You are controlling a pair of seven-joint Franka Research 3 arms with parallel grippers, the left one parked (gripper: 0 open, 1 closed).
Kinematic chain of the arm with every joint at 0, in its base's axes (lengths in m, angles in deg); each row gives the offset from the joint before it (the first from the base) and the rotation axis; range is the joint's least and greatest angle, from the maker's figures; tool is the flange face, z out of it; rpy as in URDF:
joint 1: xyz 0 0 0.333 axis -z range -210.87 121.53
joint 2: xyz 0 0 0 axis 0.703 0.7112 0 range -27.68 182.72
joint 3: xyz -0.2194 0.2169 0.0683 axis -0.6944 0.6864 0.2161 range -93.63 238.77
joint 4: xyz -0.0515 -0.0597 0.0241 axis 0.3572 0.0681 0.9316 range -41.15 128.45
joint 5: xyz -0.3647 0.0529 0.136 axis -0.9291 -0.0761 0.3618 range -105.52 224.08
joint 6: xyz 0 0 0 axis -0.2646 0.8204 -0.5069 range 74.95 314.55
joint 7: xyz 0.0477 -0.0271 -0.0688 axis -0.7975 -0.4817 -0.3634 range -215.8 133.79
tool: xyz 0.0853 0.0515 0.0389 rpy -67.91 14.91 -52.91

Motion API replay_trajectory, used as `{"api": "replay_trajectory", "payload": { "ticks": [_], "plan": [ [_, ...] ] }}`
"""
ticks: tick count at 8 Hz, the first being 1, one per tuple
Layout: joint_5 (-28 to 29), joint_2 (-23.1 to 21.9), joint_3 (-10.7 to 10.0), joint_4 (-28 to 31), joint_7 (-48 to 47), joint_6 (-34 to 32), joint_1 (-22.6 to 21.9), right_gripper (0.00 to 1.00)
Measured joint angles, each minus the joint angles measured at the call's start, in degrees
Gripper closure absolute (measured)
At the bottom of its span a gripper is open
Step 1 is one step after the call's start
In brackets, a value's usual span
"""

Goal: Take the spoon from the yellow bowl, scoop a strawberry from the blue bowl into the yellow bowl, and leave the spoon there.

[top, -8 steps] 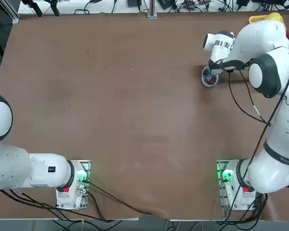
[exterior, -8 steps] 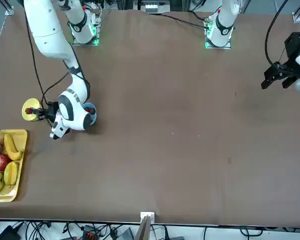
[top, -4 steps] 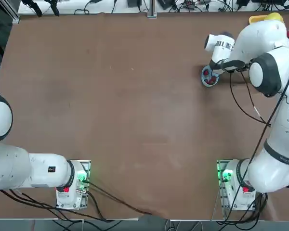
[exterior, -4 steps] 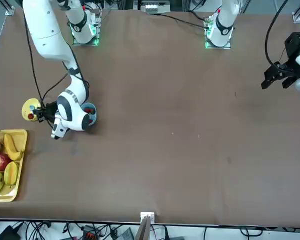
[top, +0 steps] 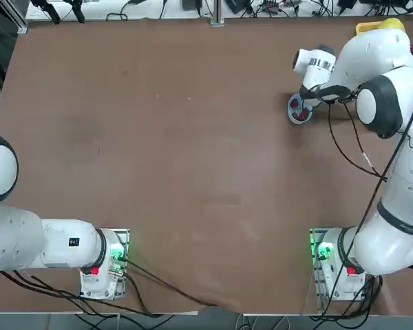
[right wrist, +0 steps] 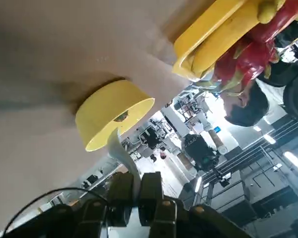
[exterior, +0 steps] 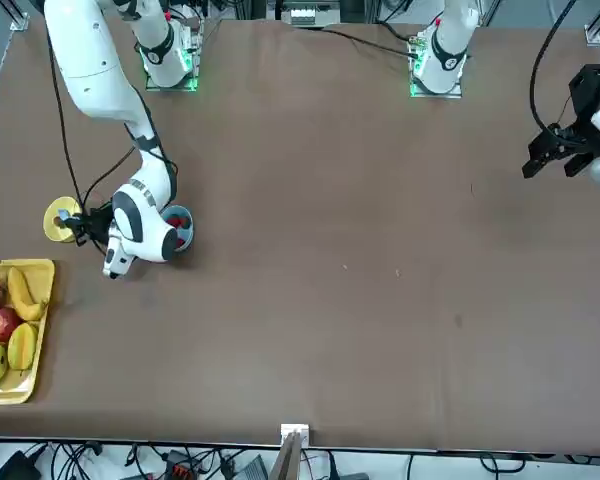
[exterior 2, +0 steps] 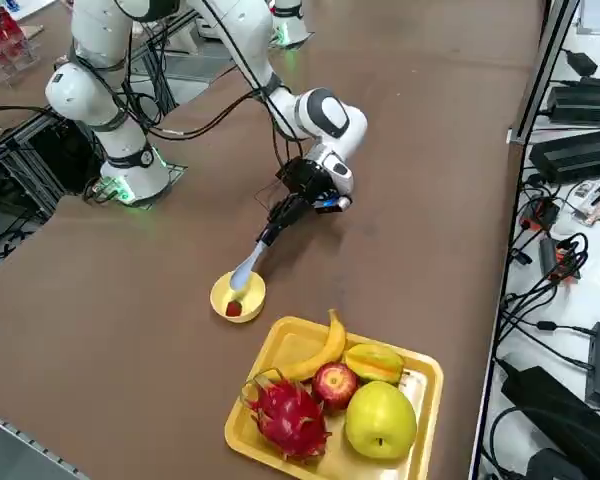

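Note:
My right gripper is shut on the handle of the pale blue spoon. The spoon slants down to the yellow bowl, its scoop end at the rim nearest the gripper. A red strawberry lies inside that bowl. In the wrist view the fingers pinch the spoon, which reaches the yellow bowl. The blue bowl, with red strawberries in it, sits right beside my wrist and is half covered by it; it also shows as the blue bowl in the top view.
A rectangular yellow fruit tray with a banana, apples, star fruit and a dragon fruit lies just beyond the yellow bowl, near the table's far edge. Cables hang off the right arm over the table.
My wrist has shifted and turned slightly, uncovering more of the blue bowl. The spoon stays gripped with its tip at the yellow bowl.

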Motion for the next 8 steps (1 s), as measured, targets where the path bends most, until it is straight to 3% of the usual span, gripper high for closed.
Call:
{"api": "replay_trajectory", "payload": {
  "ticks": [4, 8],
  "plan": [
    [1.8, 1.6, 0.1, -2.8, -6.6, -5.5, 0.0, 0.89],
    [1.8, 4.3, 0.1, -6.1, -14.2, -5.6, 0.3, 0.89]
  ]
}}
